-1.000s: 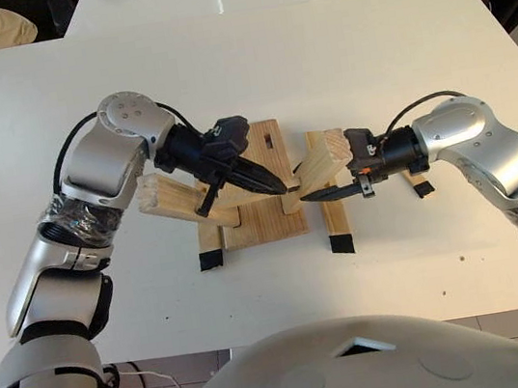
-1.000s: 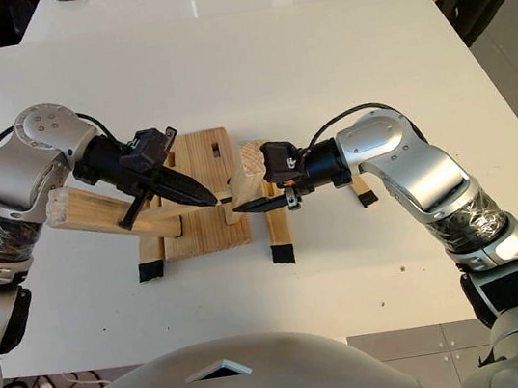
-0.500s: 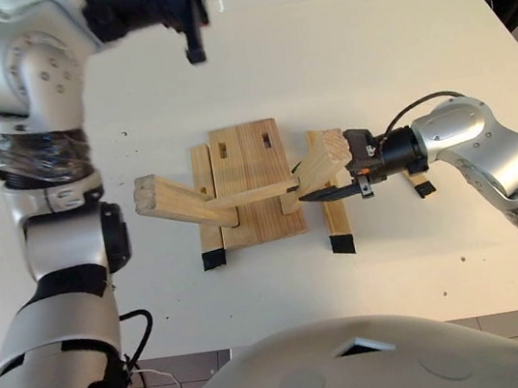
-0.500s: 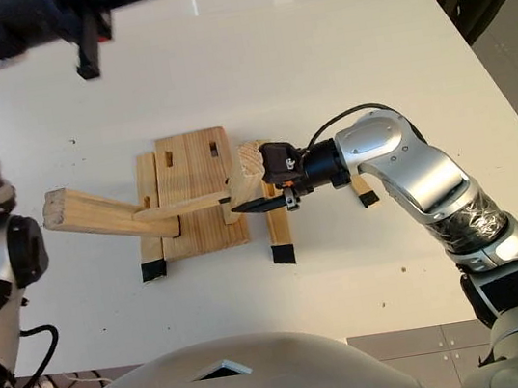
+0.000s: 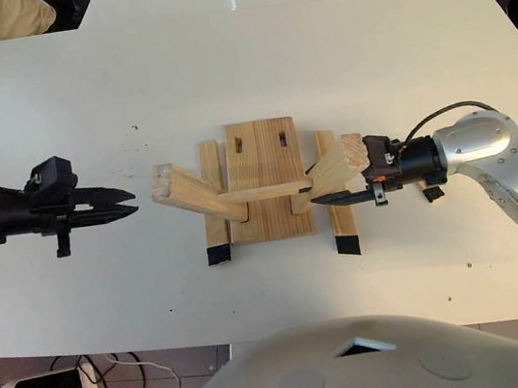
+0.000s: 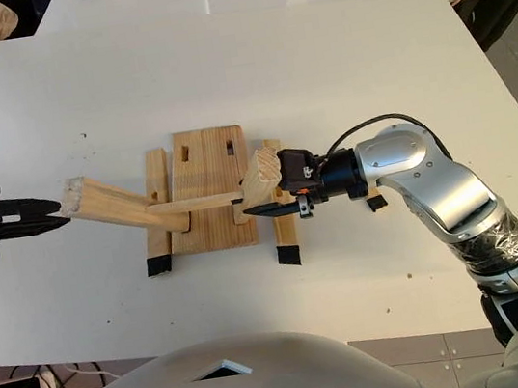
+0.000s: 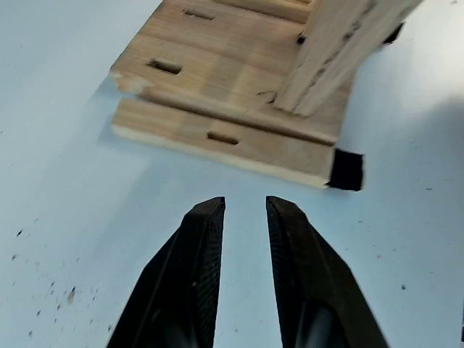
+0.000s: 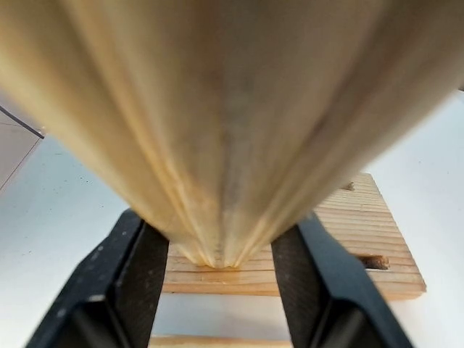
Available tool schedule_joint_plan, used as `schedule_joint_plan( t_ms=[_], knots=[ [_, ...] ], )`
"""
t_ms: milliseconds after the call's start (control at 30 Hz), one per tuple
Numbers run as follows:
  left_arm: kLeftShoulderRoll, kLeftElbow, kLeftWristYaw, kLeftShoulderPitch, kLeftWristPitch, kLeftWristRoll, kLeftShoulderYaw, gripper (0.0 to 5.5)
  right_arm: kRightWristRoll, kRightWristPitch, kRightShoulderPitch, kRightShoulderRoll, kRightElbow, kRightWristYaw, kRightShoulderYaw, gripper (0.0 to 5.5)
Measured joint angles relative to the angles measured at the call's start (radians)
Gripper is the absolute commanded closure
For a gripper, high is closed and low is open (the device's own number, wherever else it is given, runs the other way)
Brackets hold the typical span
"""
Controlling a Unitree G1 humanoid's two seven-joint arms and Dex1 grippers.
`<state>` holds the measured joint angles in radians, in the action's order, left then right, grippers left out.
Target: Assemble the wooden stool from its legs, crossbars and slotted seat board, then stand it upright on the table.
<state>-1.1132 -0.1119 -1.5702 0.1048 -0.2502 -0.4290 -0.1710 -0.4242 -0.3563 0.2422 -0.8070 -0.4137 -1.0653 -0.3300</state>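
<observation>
The table [image 5: 396,66] carries all parts. The slotted seat board [image 5: 259,160] lies flat on it and is my reference for every position; two slots show near its far edge.

The left flat leg [image 5: 215,215] lies against the seat board's left edge. The right flat leg [image 5: 342,230] lies just beside its right edge. Each has a black cap at the near end.

The left tilted leg [image 5: 185,190] rises outward over the seat board's left side. The right tilted leg [image 5: 342,164] rises over its right side. A crossbar [image 5: 267,192] spans the seat board between these two.

My right gripper [image 5: 340,182] is at the seat board's right side, jaws clenched on the right tilted leg, one on each face.

My left gripper [image 5: 131,200] hangs well apart from the seat board, to its left, over bare table. Its jaws are released with a narrow gap between them, grasping nothing.
</observation>
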Motion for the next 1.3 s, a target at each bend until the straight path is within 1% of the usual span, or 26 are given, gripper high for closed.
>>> schedule_joint_plan(
  t_ms=[167, 333, 500, 667, 833, 967, 1300],
  knots=[
    [0.070, 0.144, 0.079, -0.017, -0.024, -0.063, -0.024, 4.44, 0.000, 0.000, 0.001, 0.000, 0.000, 0.000, -0.002, 3.47],
    [0.073, 0.248, 0.086, -0.112, -0.049, -0.075, -0.021, 4.44, 0.000, 0.000, 0.007, 0.000, 0.005, -0.003, -0.005, 3.47],
    [0.100, 0.298, 0.124, -0.099, -0.098, -0.104, 0.001, 4.44, 0.000, 0.000, 0.020, 0.001, 0.014, -0.010, -0.012, 3.47],
    [0.099, 0.386, 0.131, -0.095, -0.185, -0.183, -0.003, 4.44, 0.000, 0.000, 0.030, 0.003, 0.022, -0.016, -0.018, 3.47],
    [0.066, 0.438, 0.132, -0.073, -0.293, -0.237, -0.010, 4.44, 0.000, 0.000, 0.032, 0.003, 0.025, -0.021, -0.017, 3.47],
    [0.066, 0.454, 0.156, -0.032, -0.328, -0.236, 0.020, 4.44, 0.000, 0.000, 0.048, -0.002, 0.039, -0.033, -0.018, 3.47],
    [0.074, 0.473, 0.160, 0.064, -0.328, -0.156, 0.125, 4.44, 0.003, -0.002, 0.100, -0.006, 0.082, -0.075, -0.029, 3.47]
  ],
)
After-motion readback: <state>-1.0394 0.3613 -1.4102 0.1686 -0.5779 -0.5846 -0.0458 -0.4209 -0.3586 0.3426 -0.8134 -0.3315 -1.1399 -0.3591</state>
